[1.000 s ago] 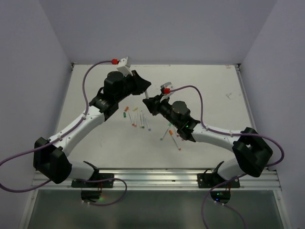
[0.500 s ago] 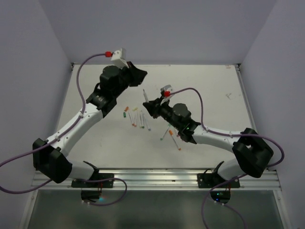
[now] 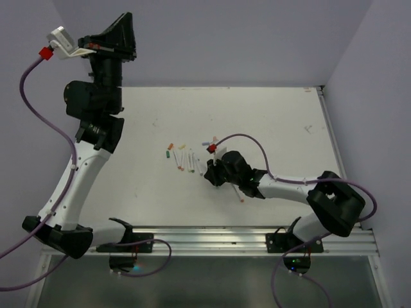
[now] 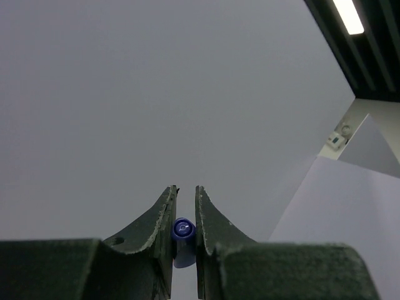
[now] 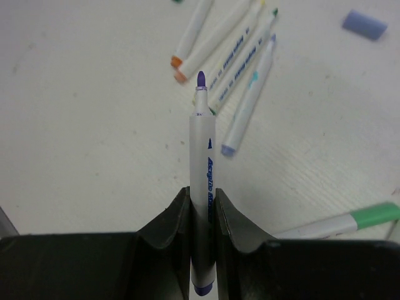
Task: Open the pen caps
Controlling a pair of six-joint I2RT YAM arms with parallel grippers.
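L fingers (image 4: pixel 159 219) clamped on a blue cap (image 4: pixel 182 230), pinched deep between them, round end facing my cam. That arm is up high w/ only wall past the tips, so the cap is well apart from the table

R fingers (image 5: pixel 172 215) closed around the white barrel of a purple-tipped pen (image 5: pixel 203 144), gripped near its back end. Long axis runs straight fwd out of the fingers, bare tip leading, no cap on it

Just past that tip, fwd & a bit right: a row of pens (image 5: pixel 240 56) lying slantwise on the table (image 5: pixel 75 125). Further fwd-right, a loose pale-blue cap (image 5: pixel 364 25). Low right, beside the fingers, a green-ended pen (image 5: pixel 353 220); can't tell if that end is a cap

My call: this pen is done. R arm is much nearer the table, so it lays the pen down along its own axis, short of the row; L has far to descend w/ the cap
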